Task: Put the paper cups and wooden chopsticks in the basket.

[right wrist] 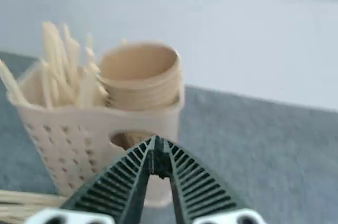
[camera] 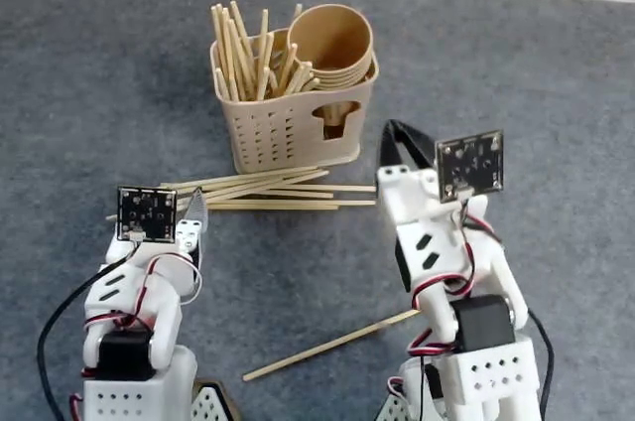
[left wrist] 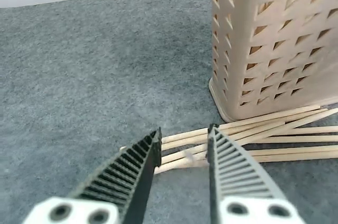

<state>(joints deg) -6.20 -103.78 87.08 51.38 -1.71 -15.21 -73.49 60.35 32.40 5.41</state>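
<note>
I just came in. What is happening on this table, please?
Two robot arms are putting paper cups and chopsticks into a basket. The stacked cups and many chopsticks already stand in it. A pile of chopsticks lies on the grey mat in front of the basket, and the left gripper is open at the end of that pile. The right gripper is shut and empty, pointing toward the basket. A single chopstick lies apart, near the right arm's base.

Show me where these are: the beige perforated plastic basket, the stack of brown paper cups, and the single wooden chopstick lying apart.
beige perforated plastic basket [camera: 288, 138], high view, front wall.
stack of brown paper cups [camera: 330, 39], high view, inside of the top cup.
single wooden chopstick [camera: 330, 346], high view, middle of its length.
</note>
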